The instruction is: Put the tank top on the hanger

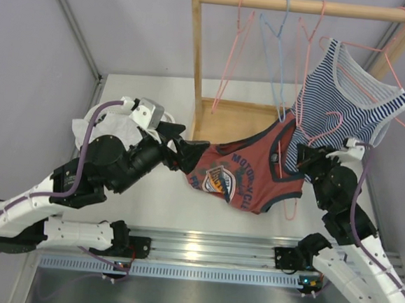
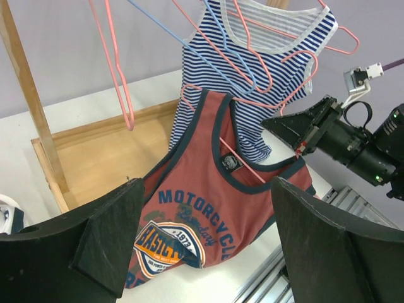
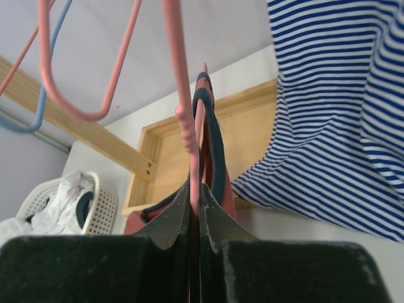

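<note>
My right claw [image 3: 196, 189]: black grainy pads clamped tight on the thin pink wire hanger [image 3: 178, 69]. My left claw [image 2: 207, 189] gapes wide just short of the shirt. White table [image 1: 156, 204] below, grey walls, pale wooden rack [image 1: 192, 66] beyond both claws. The rust-red top droops between them; chest print reads "MOTORCYCLE".

The right gripper [image 3: 196, 194] is clamped tight on the hanger [image 3: 181, 82] wire. A striped tank top [image 3: 341, 95] hangs at right. A white basket [image 3: 104, 205] sits lower left, holding cloth.
</note>
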